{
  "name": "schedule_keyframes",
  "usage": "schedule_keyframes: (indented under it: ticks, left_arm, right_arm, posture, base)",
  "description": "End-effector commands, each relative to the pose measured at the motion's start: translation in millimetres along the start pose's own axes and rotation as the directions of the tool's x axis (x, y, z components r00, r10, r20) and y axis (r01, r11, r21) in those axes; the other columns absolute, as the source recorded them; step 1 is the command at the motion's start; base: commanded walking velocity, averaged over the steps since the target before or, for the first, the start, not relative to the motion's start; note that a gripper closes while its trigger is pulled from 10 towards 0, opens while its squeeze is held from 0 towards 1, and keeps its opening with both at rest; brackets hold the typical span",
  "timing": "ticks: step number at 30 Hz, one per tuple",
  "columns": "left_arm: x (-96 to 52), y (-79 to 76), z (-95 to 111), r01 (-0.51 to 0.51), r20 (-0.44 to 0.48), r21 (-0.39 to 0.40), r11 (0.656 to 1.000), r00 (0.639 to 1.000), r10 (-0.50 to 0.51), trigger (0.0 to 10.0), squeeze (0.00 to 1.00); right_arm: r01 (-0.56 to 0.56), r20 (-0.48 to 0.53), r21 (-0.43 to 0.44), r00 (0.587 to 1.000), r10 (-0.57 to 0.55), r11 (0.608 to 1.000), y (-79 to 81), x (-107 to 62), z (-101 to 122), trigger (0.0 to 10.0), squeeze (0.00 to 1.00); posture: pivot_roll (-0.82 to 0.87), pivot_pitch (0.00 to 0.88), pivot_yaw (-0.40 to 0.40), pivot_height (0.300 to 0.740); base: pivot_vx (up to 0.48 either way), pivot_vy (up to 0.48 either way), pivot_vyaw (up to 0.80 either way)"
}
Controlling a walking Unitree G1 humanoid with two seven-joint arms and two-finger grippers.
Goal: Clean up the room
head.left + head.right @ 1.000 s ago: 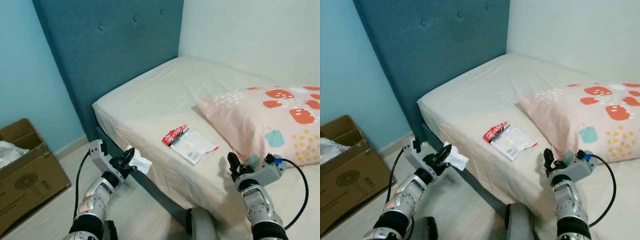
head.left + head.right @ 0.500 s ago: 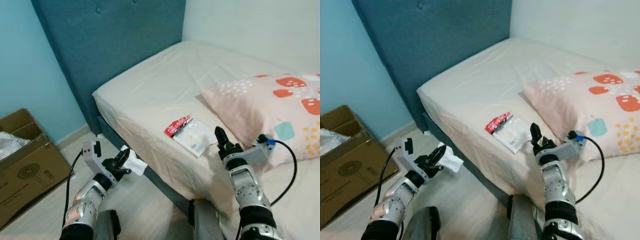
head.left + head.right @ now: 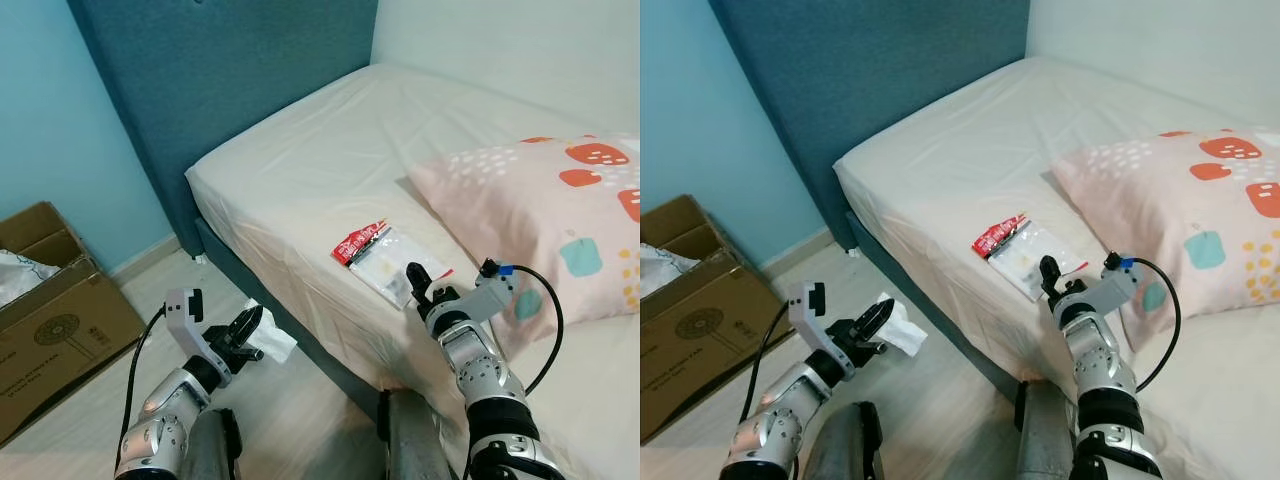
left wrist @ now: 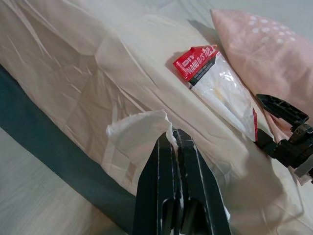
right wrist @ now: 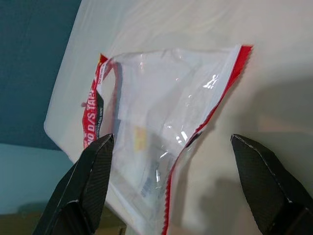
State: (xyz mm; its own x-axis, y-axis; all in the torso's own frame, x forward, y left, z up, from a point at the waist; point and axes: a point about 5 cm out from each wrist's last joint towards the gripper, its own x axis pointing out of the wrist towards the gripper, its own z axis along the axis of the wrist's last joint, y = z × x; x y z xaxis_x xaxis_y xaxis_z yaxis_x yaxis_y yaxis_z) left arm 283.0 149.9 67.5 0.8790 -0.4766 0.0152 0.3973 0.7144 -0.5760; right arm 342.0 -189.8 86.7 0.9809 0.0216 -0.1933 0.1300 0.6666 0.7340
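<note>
A clear plastic packet (image 3: 385,262) with a red header lies on the bed near its front edge, beside the pillow. My right gripper (image 3: 415,280) is open right at the packet's near end; in the right wrist view the packet (image 5: 151,122) lies between the spread fingers (image 5: 93,181). My left gripper (image 3: 248,330) hangs low beside the bed, over the floor, shut on a crumpled white tissue (image 3: 270,340). The tissue (image 4: 139,134) sticks out past the closed fingertips in the left wrist view, with the packet (image 4: 215,83) beyond it.
A pink patterned pillow (image 3: 540,220) lies right of the packet. The bed (image 3: 300,170) has a beige sheet and a tall blue headboard (image 3: 220,70). An open cardboard box (image 3: 50,300) stands on the floor at the left, against the blue wall.
My right gripper has moved forward and left across the bed to the packet. The left gripper, still holding the tissue, has dropped lower beside the bed. The camera has tilted slightly.
</note>
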Motion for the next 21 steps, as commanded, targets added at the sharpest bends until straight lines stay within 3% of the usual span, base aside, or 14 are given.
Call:
schedule_keyframes:
  ticks: [1,7,9,11,15,16,17,18,21]
  left_arm:
    - [-6.3,1.7,-1,-0.016,-0.018,-0.001,1.000,1.000,0.016,10.0,0.00]
    - [-10.7,0.3,3,-0.016,-0.026,0.005,1.000,1.000,0.016,10.0,0.00]
    - [-15.7,0.5,5,-0.020,-0.038,0.012,1.000,0.999,0.021,10.0,0.00]
    - [-19.3,0.8,6,-0.027,-0.044,0.014,1.000,0.999,0.028,10.0,0.00]
    - [-21.3,-1.0,4,-0.028,-0.049,0.011,1.000,0.998,0.028,10.0,0.00]
    - [-21.4,-1.8,3,-0.027,-0.051,0.010,1.000,0.998,0.027,10.0,0.00]
    - [-21.4,-2.2,3,-0.027,-0.052,0.009,1.000,0.998,0.027,10.0,0.00]
    - [-21.5,-2.4,3,-0.027,-0.052,0.008,1.000,0.998,0.027,10.0,0.00]
    - [-22.4,-3.3,2,-0.030,-0.059,0.004,1.000,0.998,0.030,10.0,0.00]
  right_arm:
    - [-0.051,-0.049,0.070,0.997,0.054,0.996,2.6,-1.4,-17,10.0,0.00]
    - [-0.093,-0.073,0.114,0.992,0.102,0.989,12.7,4.3,-27,10.0,0.00]
    - [-0.118,-0.088,0.137,0.988,0.130,0.984,23.3,8.9,-34,10.0,0.00]
    - [-0.127,-0.105,0.129,0.984,0.141,0.984,32.0,11.5,-40,10.0,0.00]
    - [-0.099,-0.098,0.098,0.989,0.109,0.990,32.6,12.5,-41,10.0,0.00]
    - [-0.080,-0.084,0.086,0.993,0.087,0.993,30.1,12.6,-39,5.0,0.00]
    - [-0.062,-0.070,0.077,0.995,0.068,0.995,27.6,12.5,-38,1.5,0.00]
    - [-0.053,-0.048,0.092,0.997,0.058,0.994,25.1,12.2,-35,0.0,0.00]
    - [-0.053,0.001,0.125,0.999,0.053,0.991,20.4,11.9,-28,0.0,0.00]
  posture:
    - [0.15,0.304,0.019,0.523]
    - [0.16,0.309,0.032,0.523]
    - [0.17,0.324,0.037,0.523]
    - [0.18,0.325,0.042,0.523]
    - [0.18,0.329,0.042,0.523]
    - [0.18,0.330,0.041,0.523]
    - [0.18,0.330,0.041,0.523]
    - [0.18,0.330,0.041,0.523]
    - [0.17,0.330,0.041,0.523]
  base:
    - [0.000,0.000,0.00]
    - [0.000,0.000,0.00]
    - [0.000,0.000,0.00]
    - [0.000,0.000,0.00]
    - [0.000,0.000,0.00]
    - [0.000,0.000,0.00]
    - [0.000,0.000,0.00]
    - [0.000,0.000,0.00]
    - [0.000,0.000,0.00]
